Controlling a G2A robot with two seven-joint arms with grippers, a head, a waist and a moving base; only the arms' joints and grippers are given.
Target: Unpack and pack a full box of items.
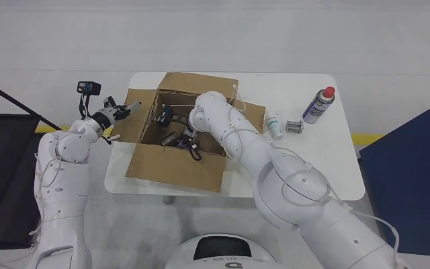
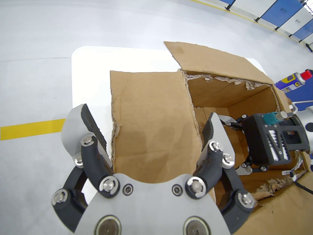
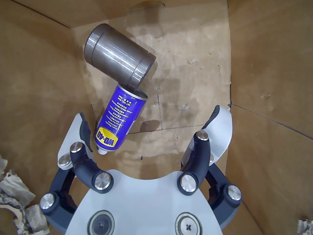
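The right gripper (image 3: 151, 117), wide open and empty, is held inside the cardboard box (image 3: 269, 62) above a blue spray can (image 3: 119, 121). The can's cap end is just beside a finger (image 3: 71, 138), and a steel cylinder (image 3: 119, 57) overlaps its base. The left gripper (image 2: 149, 117), open and empty, is held over the left flap (image 2: 146, 91).

Spray can (image 2: 293, 80) partly behind box (image 2: 232, 95)

One box (image 1: 175, 165), two spray cans (image 1: 318, 104) (image 3: 117, 121), one cylinder (image 3: 119, 57), one bottle (image 1: 274, 126), one metal piece (image 1: 294, 126).
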